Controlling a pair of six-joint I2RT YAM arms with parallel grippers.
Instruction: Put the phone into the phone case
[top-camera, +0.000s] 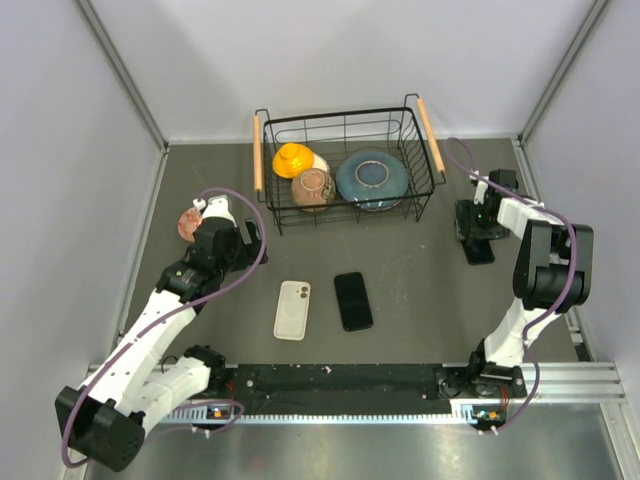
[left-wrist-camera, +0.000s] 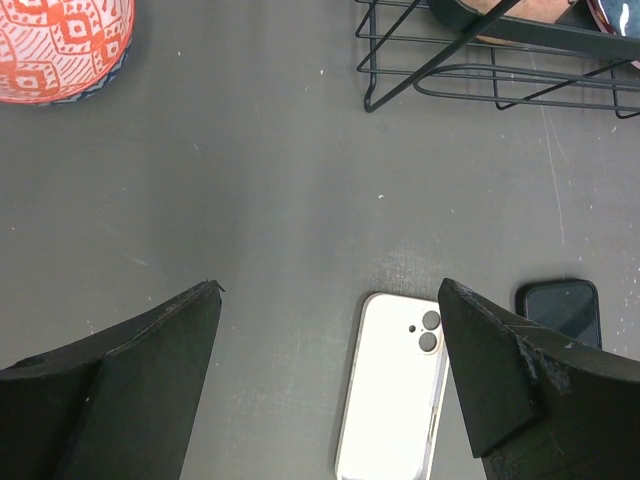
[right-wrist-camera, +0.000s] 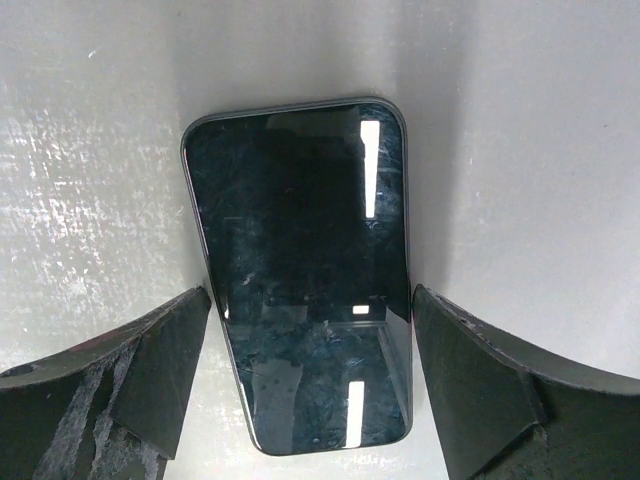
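Right claw (right-wrist-camera: 310, 300) spread wide astride glossy black rectangular phone (right-wrist-camera: 300, 250) flat on grey table (left-wrist-camera: 250, 180), nothing gripped, left claw (left-wrist-camera: 330, 285) spread wide and empty above white phone case (left-wrist-camera: 395, 390) with twin lens holes, black slab (left-wrist-camera: 562, 308) just beside

Robot lab cell, white panels (top-camera: 60, 150) (aluminium-framed)

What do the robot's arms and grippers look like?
The left arm and right arm have white links, black joints and a looping purple cable each. The left gripper and right gripper have matte black, wedge-shaped fingers, scuffed at the edges.
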